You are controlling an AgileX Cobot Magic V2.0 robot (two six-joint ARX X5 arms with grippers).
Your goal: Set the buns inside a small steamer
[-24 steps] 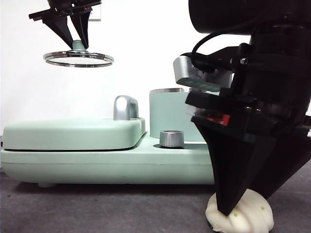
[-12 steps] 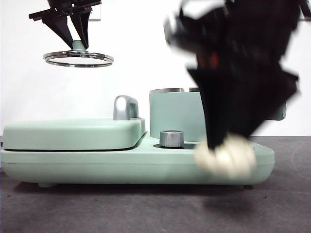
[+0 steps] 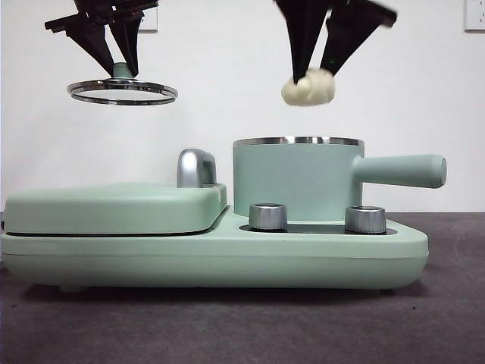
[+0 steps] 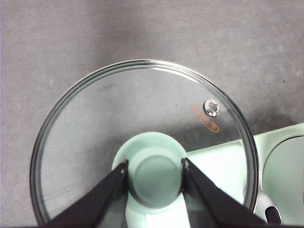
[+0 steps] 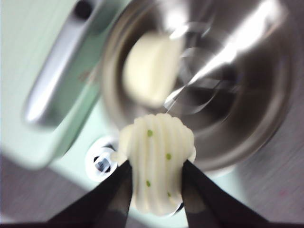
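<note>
The right gripper (image 3: 312, 72) hangs high above the green pot (image 3: 295, 182); its jaws are closed on the round bun (image 3: 308, 87) with the folds and little green dots; in the right wrist view the bun (image 5: 156, 161) sits tight between the two jaws, just over the near rim of the pot (image 5: 199, 85). The other bun, the smooth one (image 5: 149, 69), already lies inside the pot on its shiny floor; that view is blurry, so small things are hard to see. The left gripper (image 3: 117, 64) is up in the air off to the side, over the flat green grill (image 3: 114, 208); its jaws squeeze the green knob of the glass lid (image 4: 142, 118), and the lid (image 3: 123, 92) hangs flat and well away from the pot. So one bun looks done and the second is on its way in; I think the next move is to bring the bun over the middle of the open pot, go down slowly, and then open the jaws so it lands beside the smooth bun and not on the rim; the lid would go on after that.
</note>
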